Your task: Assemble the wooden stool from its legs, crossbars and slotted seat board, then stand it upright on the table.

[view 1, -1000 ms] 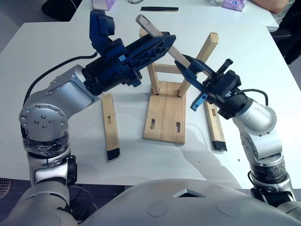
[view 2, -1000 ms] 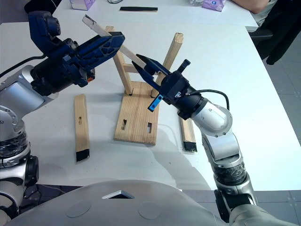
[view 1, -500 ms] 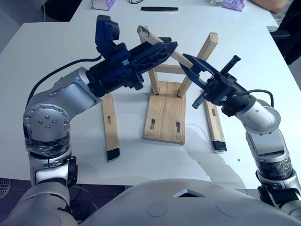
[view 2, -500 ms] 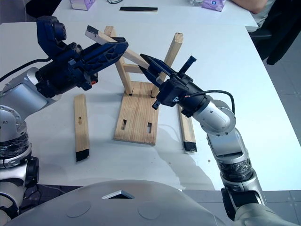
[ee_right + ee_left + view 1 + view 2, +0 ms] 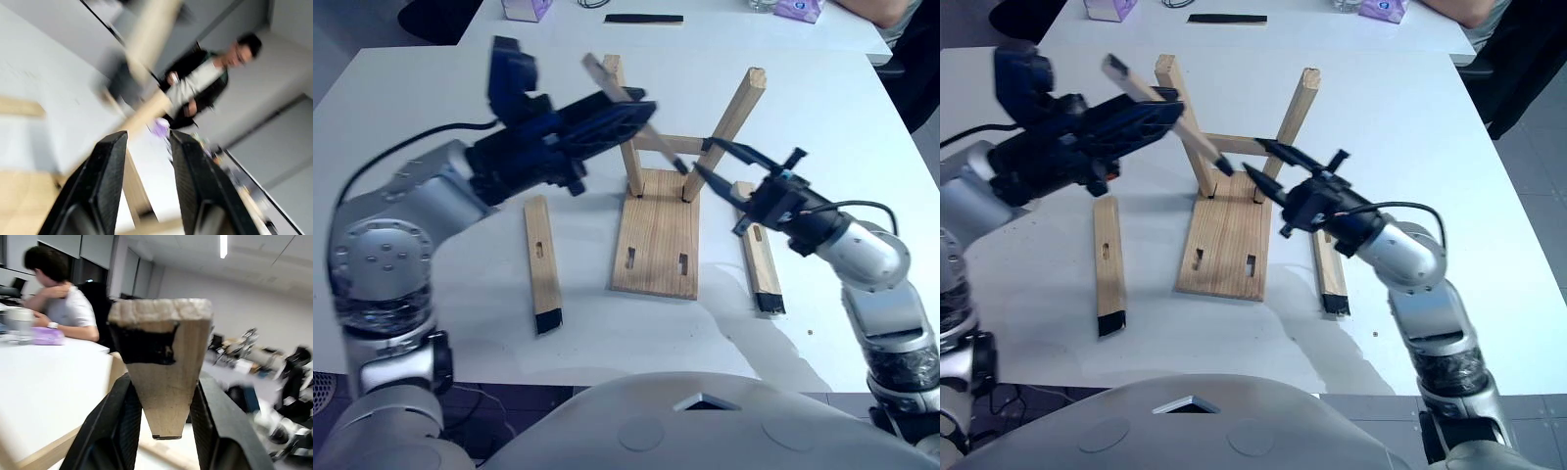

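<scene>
Two legs (image 5: 741,103) stand in the seat board (image 5: 656,250) beside the spread right gripper (image 5: 703,159). The left gripper (image 5: 631,113) pinches a crossbar

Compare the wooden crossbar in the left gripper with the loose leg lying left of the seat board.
The held crossbar is in the air and slanted, clamped in the left gripper; the loose leg lies flat on the table, untouched. The held crossbar's lower end is close to the upright legs on the seat board; the loose leg lies beside that board, apart from it. Both are pale wooden sticks with a black end.
</scene>
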Tool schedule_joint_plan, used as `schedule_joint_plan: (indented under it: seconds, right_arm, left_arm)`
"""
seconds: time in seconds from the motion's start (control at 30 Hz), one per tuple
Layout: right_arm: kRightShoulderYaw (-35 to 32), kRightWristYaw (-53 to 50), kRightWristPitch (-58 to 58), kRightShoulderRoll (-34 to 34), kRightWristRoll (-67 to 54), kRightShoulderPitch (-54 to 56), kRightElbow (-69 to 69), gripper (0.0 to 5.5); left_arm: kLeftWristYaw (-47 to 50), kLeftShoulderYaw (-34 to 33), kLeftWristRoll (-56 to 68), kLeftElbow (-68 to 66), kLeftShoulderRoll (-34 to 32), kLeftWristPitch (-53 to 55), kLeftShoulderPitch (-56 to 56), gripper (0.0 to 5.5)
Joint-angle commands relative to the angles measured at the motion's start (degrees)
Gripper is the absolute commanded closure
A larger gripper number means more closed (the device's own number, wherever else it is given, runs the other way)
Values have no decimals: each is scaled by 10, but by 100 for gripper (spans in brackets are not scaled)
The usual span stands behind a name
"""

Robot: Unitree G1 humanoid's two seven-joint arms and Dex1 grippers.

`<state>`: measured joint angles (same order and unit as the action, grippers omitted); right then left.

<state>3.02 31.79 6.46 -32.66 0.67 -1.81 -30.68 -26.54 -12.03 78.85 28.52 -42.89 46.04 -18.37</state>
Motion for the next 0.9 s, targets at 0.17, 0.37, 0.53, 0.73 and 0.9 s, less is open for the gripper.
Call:
schedule_joint_plan:
  seconds: [0.17, 0.37, 0.53, 0.73, 0.9]
  right_arm:
    - [-96, -43, 9, 0, 14, -55, 10, 392]
    - [-110, -75, 1, 21, 39, -103, -17, 392]
    - [-98, -80, -4, 25, 45, -88, -13, 392]
    - [-99, -69, -2, 17, 43, -80, -1, 392]
    - [-94, -67, -5, 17, 48, -79, -2, 392]
  left_arm:
    - [-287, -18, -300, -49, -115, -188, 175, 421]
    - [-512, -47, -427, -233, -128, -418, 253, 421]
    - [-557, -47, -442, -304, -81, -503, 246, 421]
    - [-556, -39, -470, -328, -52, -548, 251, 421]
    - [-575, -32, -490, -358, -54, -571, 263, 421]
